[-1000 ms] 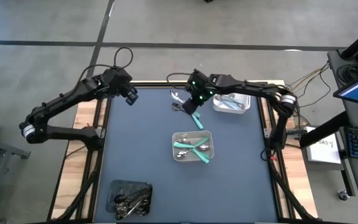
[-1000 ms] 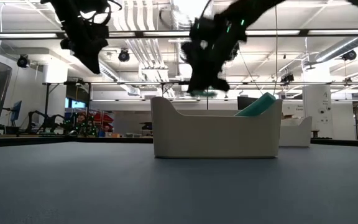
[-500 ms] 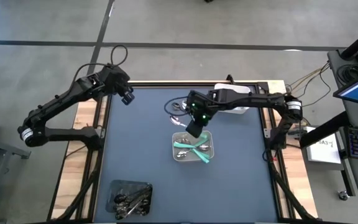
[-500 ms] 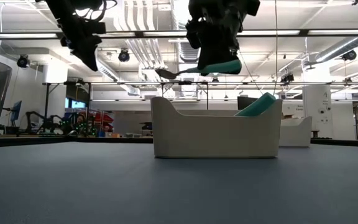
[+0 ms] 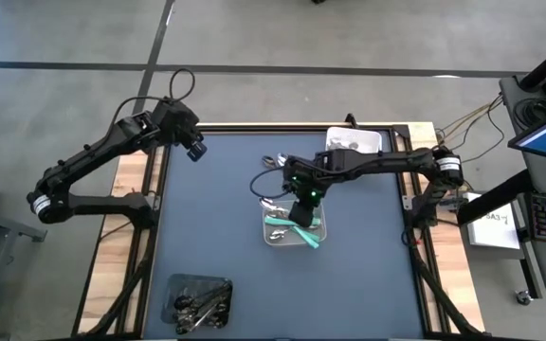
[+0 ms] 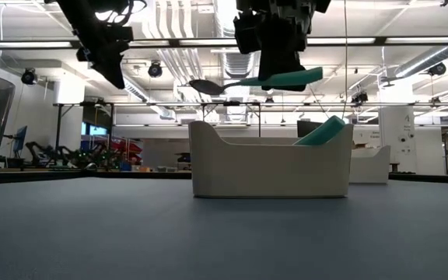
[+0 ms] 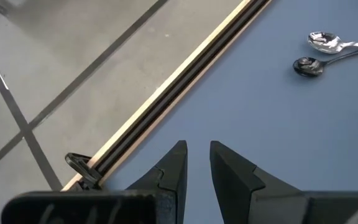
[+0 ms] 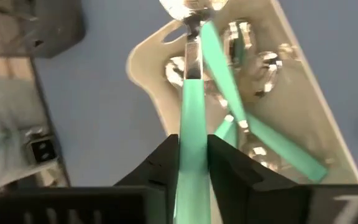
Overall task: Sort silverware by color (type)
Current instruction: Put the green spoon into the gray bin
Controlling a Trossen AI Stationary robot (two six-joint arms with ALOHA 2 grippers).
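My right gripper (image 5: 301,197) hangs over the pale tray (image 5: 318,237) in the middle of the table, shut on a spoon (image 6: 239,82) with a teal handle and a shiny head. Several teal-handled pieces (image 5: 297,227) lie in that tray, and one teal handle (image 6: 322,131) leans on its rim. Two more spoons (image 7: 319,53) lie flat on the blue mat near the far edge. My left gripper (image 5: 195,150) waits in the air at the far left corner, its fingers (image 7: 173,165) a narrow gap apart around nothing. My right gripper pinches the spoon's teal handle (image 8: 191,124) between its two fingers, about midway along the handle. The fingers come slanting down from above and grip its two sides. The spoon hangs level and clear above the tray, its head (image 6: 204,85) toward the table's left.
A white tray (image 5: 354,140) stands at the far right, partly under my right arm. A dark tray (image 5: 197,298) with black silverware sits at the near left corner. A loose cable (image 5: 257,182) loops over the mat beside the middle tray.
My right gripper has carried the teal-handled spoon from the far side of the mat toward the near edge, until it is above the middle tray. The spoon has tipped from a slant to level.
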